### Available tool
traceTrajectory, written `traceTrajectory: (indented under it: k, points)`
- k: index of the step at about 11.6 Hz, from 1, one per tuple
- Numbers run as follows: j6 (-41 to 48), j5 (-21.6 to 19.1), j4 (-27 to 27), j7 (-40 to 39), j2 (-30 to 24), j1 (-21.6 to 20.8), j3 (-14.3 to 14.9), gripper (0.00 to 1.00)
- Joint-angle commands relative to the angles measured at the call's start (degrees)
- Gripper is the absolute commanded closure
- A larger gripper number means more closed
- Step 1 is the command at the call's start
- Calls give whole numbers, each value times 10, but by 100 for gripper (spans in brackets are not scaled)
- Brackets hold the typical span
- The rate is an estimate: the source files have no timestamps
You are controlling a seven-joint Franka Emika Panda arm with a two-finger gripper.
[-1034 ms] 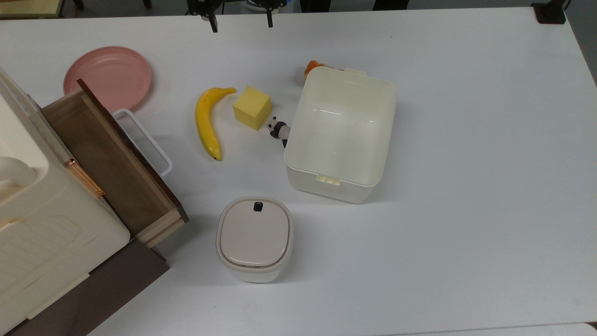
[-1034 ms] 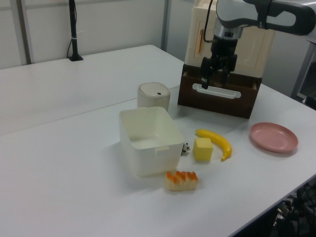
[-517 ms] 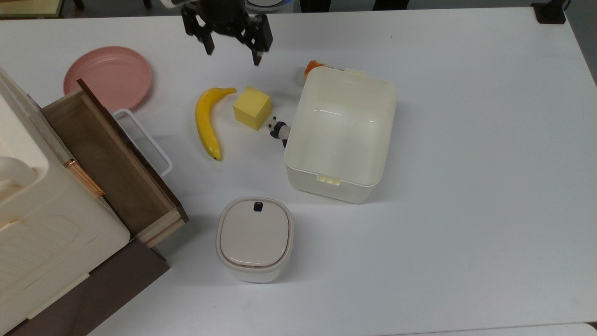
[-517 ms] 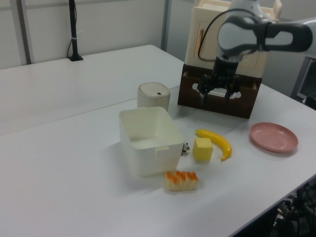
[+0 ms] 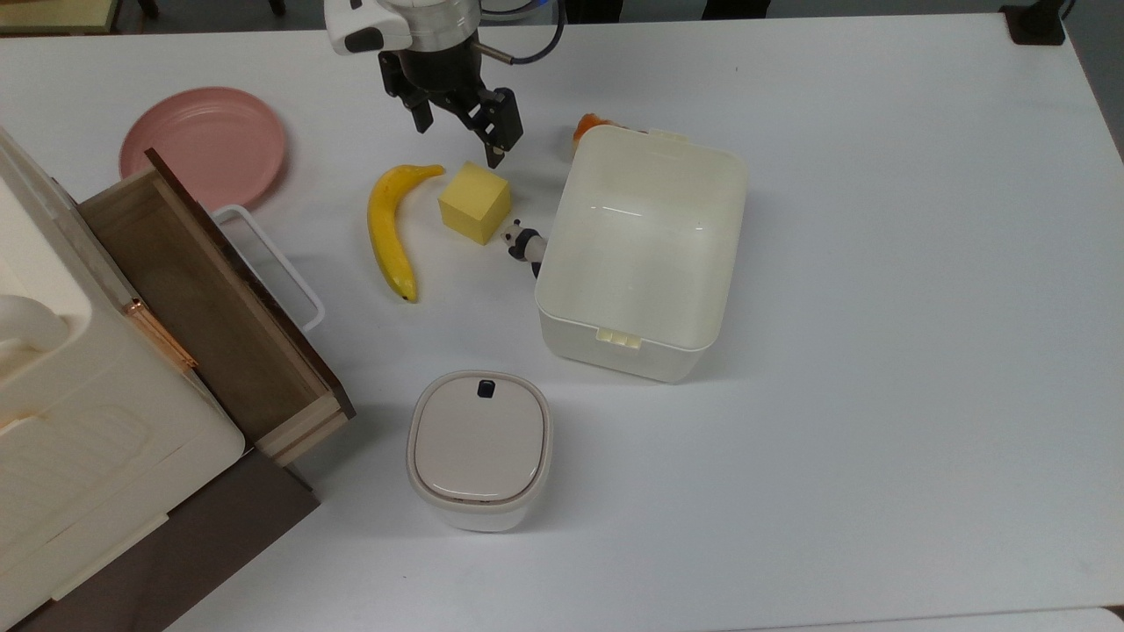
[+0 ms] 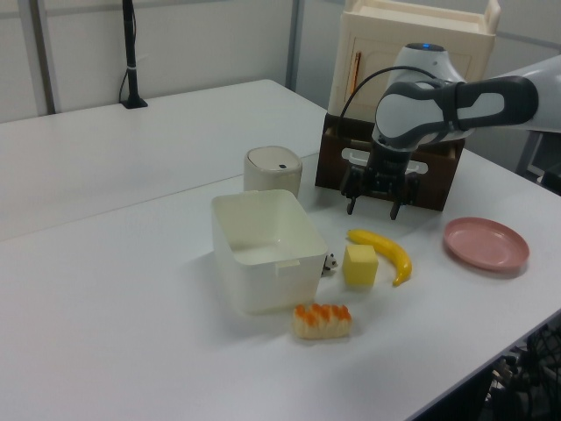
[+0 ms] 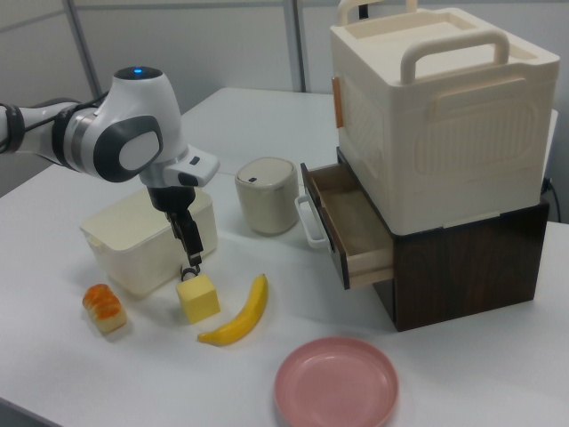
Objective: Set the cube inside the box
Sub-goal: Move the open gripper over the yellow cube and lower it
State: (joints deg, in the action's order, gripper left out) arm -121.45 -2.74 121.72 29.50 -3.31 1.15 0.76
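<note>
- Approach step: pincer open, empty, moving down towards the cube, still well above it.
- Cube on worktop, between banana and box, top view.
- Next: descend further, straddle cube, close.

Arm extended in from the top view's upper edge, wrist angled downward. Gripper pointing down toward the tabletop, fingers spread wide apart, nothing held between them. Same pose visible in left view.
</note>
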Motion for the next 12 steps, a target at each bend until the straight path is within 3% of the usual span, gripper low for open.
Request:
traceTrajectory:
  k: [1,7,12]
  points:
    - [-32,-13,26,49,-2,2,-3,0]
    - [-121,-5,38,71,71,-33,-8,0]
    - [-126,-4,38,71,70,-35,-8,0]
